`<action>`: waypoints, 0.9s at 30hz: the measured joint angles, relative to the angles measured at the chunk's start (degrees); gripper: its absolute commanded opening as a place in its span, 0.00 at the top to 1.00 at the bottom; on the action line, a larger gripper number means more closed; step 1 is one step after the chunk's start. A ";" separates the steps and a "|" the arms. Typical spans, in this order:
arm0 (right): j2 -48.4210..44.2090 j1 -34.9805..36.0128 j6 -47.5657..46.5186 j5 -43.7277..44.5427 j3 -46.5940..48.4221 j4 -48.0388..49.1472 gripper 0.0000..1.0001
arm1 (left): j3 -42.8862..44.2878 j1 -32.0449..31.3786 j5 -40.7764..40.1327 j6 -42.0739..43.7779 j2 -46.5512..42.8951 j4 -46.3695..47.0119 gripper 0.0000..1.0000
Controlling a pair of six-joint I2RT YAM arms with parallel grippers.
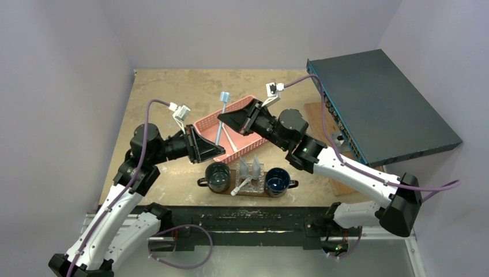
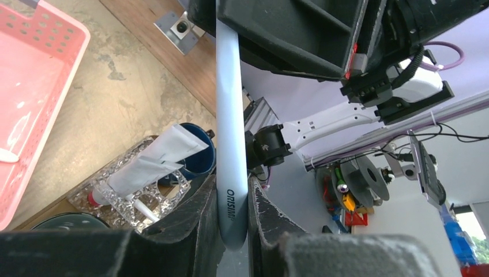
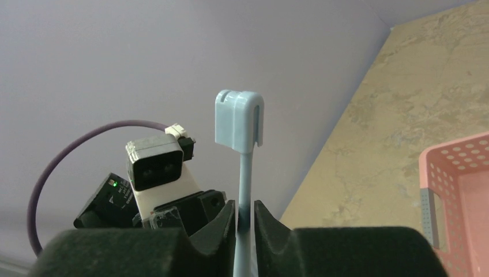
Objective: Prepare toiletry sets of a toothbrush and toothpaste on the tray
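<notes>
The left claw [image 2: 233, 216] is clenched on the lower end of a pale blue toothbrush [image 2: 229, 150], its pads pressed against both sides of the handle. The toothbrush stands nearly upright above the pink mesh basket [image 1: 203, 123] in the middle of the frame. The right claw [image 3: 245, 216] flanks the same stem higher up, below the capped head [image 3: 239, 118]; I cannot tell whether it is pressing or released. The dark oval tray [image 1: 256, 194] lies on the worktop [image 1: 167, 92] at lower centre. It carries two dark mugs [image 1: 218, 176] and, between them, a clear glass holder [image 1: 249, 178] with pale squeeze tubes [image 2: 153, 161].
</notes>
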 measured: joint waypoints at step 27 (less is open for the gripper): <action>-10.29 -1.20 -32.81 -18.84 6.75 -27.69 0.33 | -0.72 0.00 13.29 2.86 -5.99 -3.37 1.00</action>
